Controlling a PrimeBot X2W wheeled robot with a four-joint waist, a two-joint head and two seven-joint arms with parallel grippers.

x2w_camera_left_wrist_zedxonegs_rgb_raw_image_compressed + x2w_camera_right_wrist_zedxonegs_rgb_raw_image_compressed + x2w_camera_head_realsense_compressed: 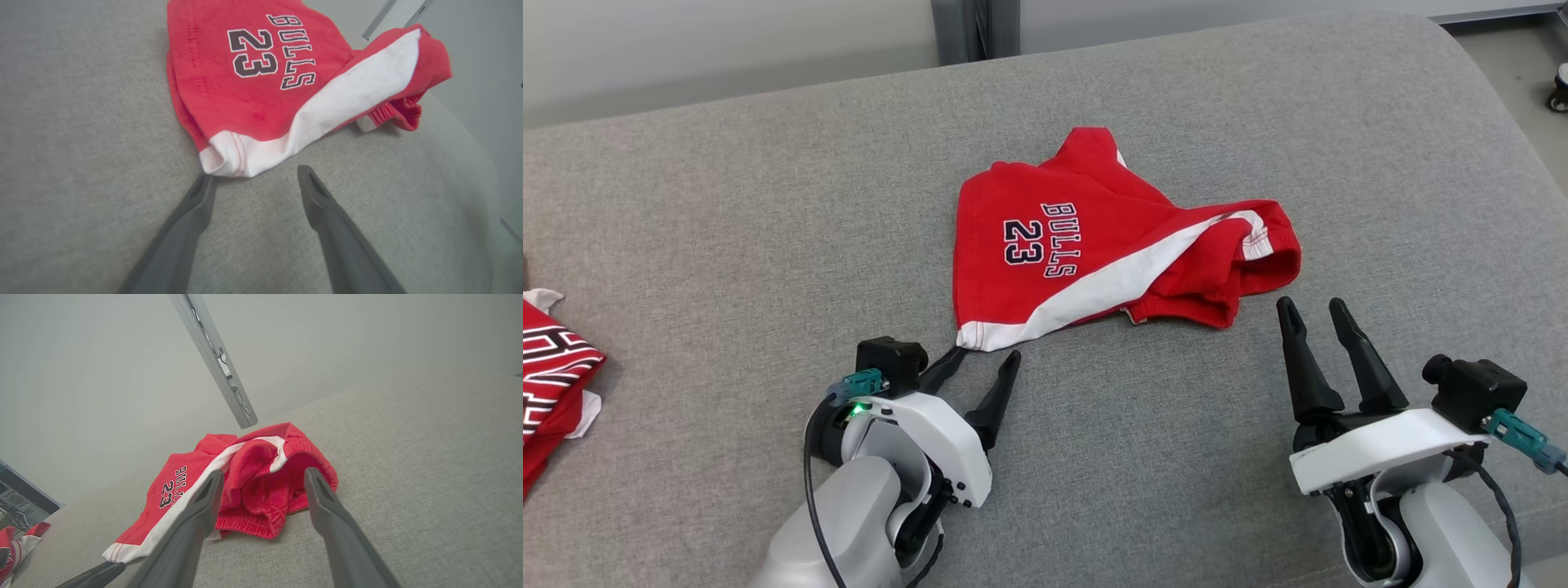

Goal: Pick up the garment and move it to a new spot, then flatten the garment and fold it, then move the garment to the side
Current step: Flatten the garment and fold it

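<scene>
Left hand (987, 356) spread | right hand (1312, 304) spread | garment (1094, 237): red shorts, white stripe, BULLS 23, rumpled

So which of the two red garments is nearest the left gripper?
The central BULLS 23 shorts: their white corner sits at the left gripper's open fingertips. The striped garment lies off at the left edge.

Head view high, looking down, both wrist views low, near, sharing the garment (1078, 245)
</scene>
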